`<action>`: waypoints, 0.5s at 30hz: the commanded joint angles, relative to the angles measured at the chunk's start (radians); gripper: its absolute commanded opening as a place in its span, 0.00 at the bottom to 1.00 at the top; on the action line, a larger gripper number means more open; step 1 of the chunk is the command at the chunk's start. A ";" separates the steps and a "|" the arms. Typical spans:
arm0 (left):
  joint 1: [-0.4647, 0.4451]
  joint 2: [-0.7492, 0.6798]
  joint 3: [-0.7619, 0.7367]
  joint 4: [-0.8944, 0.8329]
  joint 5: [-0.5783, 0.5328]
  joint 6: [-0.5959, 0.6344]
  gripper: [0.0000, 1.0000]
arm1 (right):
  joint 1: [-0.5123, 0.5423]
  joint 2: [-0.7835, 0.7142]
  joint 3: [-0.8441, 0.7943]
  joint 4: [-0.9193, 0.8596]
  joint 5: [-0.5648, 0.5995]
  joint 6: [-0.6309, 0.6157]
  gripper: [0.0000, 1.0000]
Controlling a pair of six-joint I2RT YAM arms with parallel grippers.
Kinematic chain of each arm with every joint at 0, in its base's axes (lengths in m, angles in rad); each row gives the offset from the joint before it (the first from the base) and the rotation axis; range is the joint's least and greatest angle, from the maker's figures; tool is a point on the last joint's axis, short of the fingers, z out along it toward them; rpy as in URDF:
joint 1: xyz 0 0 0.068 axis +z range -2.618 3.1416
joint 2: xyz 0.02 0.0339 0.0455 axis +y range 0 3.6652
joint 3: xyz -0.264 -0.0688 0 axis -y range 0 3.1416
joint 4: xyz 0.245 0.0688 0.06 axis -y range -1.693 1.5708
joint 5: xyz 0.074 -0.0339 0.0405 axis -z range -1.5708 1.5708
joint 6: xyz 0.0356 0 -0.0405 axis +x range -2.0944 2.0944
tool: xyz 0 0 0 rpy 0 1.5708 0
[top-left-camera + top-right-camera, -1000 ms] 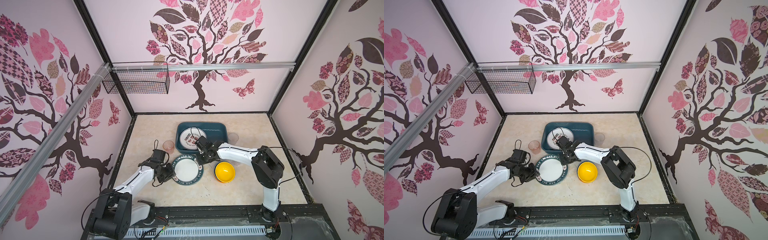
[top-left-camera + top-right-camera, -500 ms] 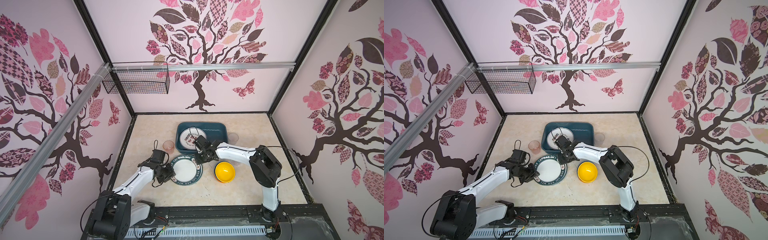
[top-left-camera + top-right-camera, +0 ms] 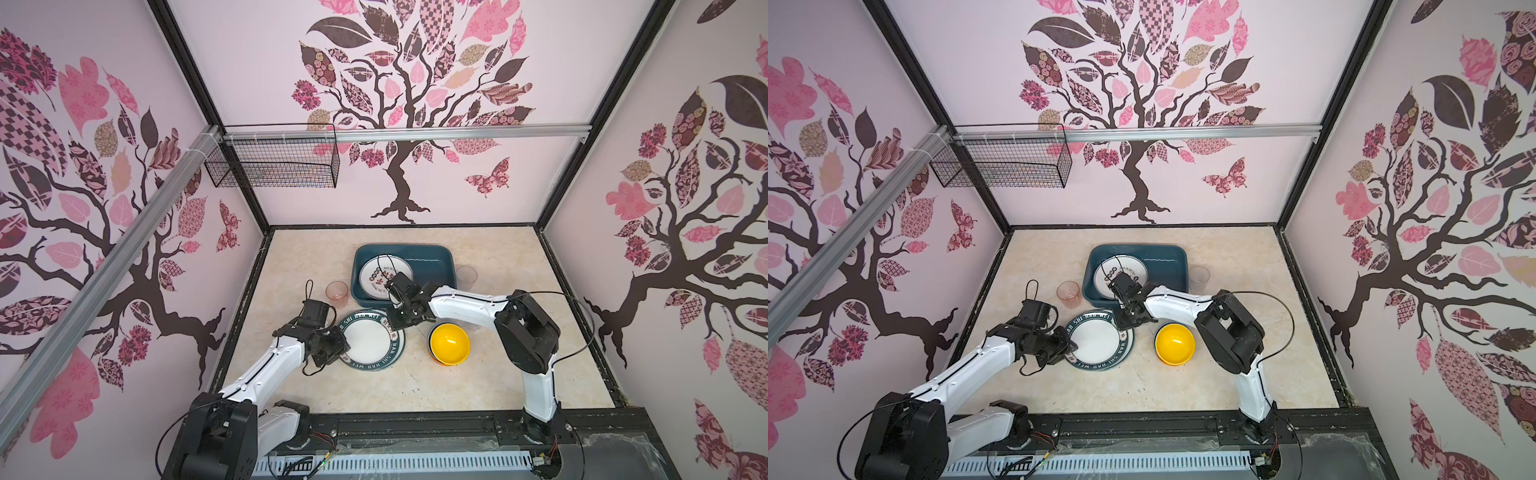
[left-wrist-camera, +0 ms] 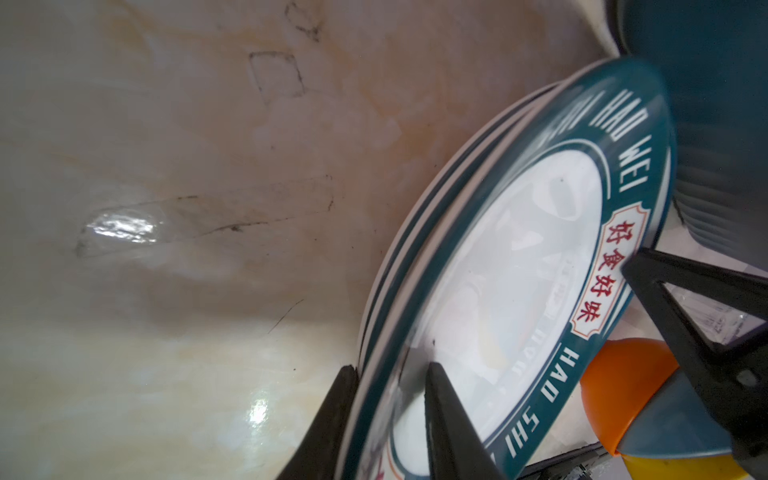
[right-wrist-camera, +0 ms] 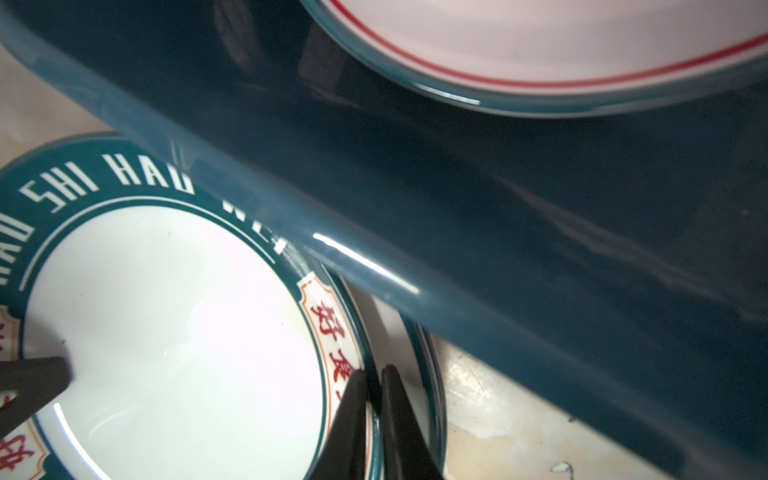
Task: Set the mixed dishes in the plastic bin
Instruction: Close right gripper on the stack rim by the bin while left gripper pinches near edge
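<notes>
Inside left gripper [image 4: 390, 368], teal-rimmed plate [image 4: 519, 270] rim, not yet clamped

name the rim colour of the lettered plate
Plate rim is dark teal with white lettering, clearest in the right wrist view.

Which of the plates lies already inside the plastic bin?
The white plate with red and black characters: it lies inside the dark teal bin. The teal-rimmed plate lies outside, beside the bin's near wall.
</notes>
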 commanded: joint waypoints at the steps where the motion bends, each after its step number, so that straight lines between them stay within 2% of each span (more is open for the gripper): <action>1: -0.005 -0.010 -0.025 -0.032 -0.023 -0.008 0.26 | 0.027 0.081 -0.015 -0.048 -0.060 -0.007 0.12; 5: -0.006 -0.030 -0.014 -0.053 -0.021 -0.009 0.22 | 0.027 0.088 -0.018 -0.044 -0.061 -0.006 0.12; 11: -0.005 -0.057 -0.004 -0.077 -0.018 -0.008 0.21 | 0.027 0.093 -0.027 -0.039 -0.063 -0.005 0.12; 15: -0.005 -0.063 0.001 -0.083 -0.014 -0.008 0.11 | 0.027 0.092 -0.029 -0.035 -0.061 -0.002 0.12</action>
